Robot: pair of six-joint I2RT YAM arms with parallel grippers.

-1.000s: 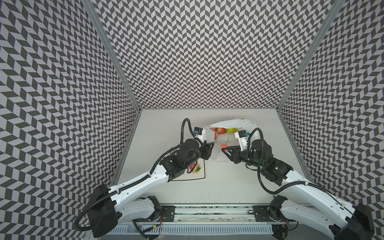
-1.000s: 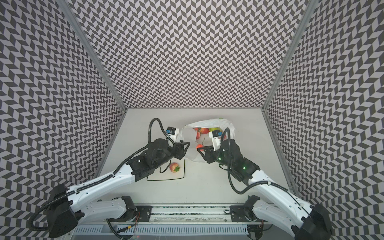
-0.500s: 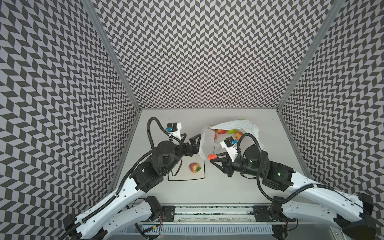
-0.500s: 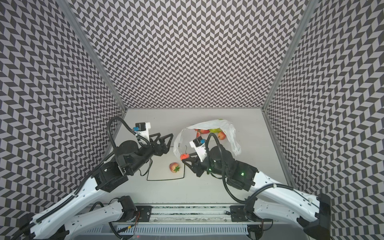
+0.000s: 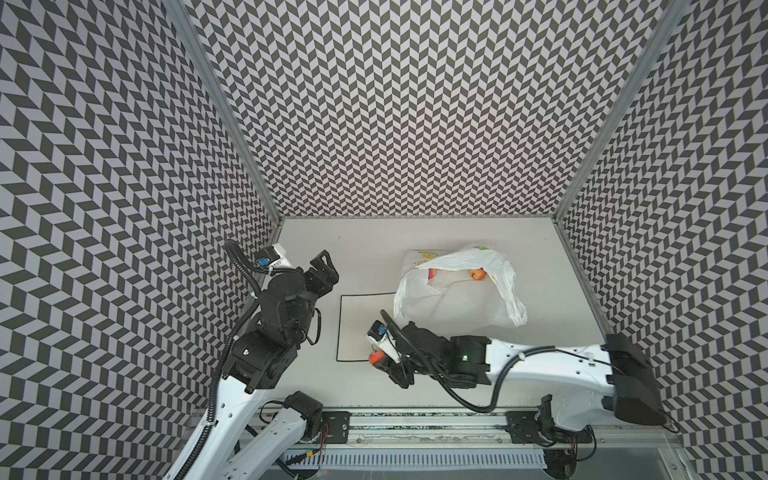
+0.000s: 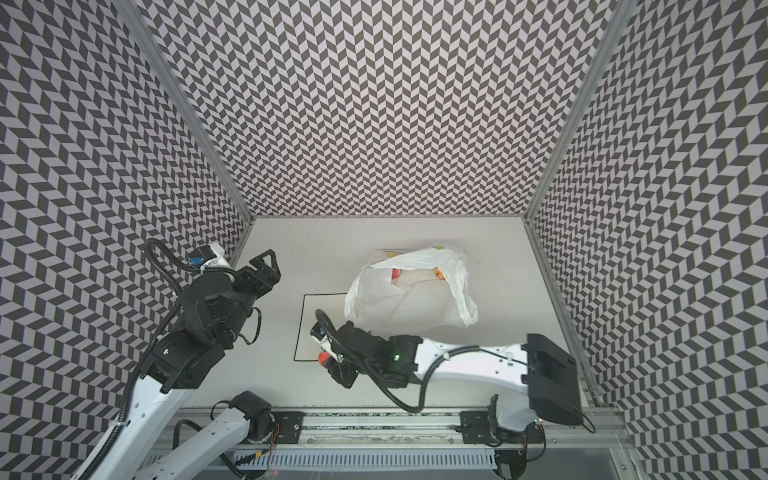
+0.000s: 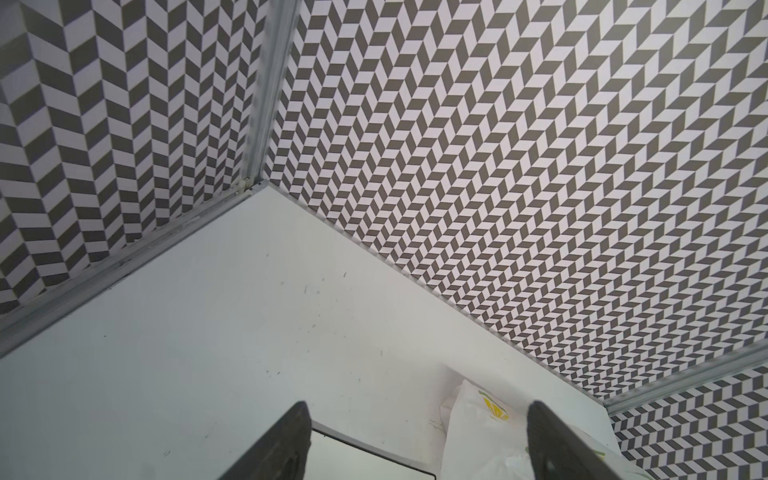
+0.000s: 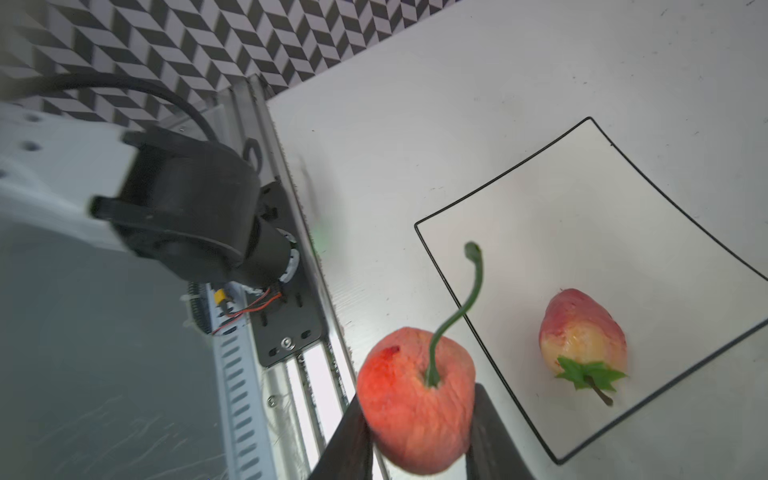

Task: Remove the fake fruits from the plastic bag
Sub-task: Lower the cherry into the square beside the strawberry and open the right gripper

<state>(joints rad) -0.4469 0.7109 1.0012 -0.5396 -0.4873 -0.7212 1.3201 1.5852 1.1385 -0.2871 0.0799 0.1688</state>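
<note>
Between the two jaws of my right gripper [image 8: 419, 440] sits a round red fruit [image 8: 415, 390] with a long green stem [image 8: 457, 316]. The jaws press on it from both sides, so it is pinched tight. Just beside the gripper is the square plate [image 8: 582, 216] with the thin black rim. One strawberry [image 8: 582, 336] lies on it, apart from the fruit I hold.

Close to this gripper, right beside the plate, the plastic bag [image 5: 457, 303] lies crumpled with its mouth open. I can see a red fruit [image 5: 432, 273] and an orange fruit [image 5: 478, 274] inside it. More may hide under the folds; I cannot tell.

My left gripper [image 7: 417, 415] is off on the far side of the plate, jaws spread wide and holding nothing.

So I think one fruit is out, one is on its way, and the rest are left in the bag. Next I should set this one on the plate.
</note>
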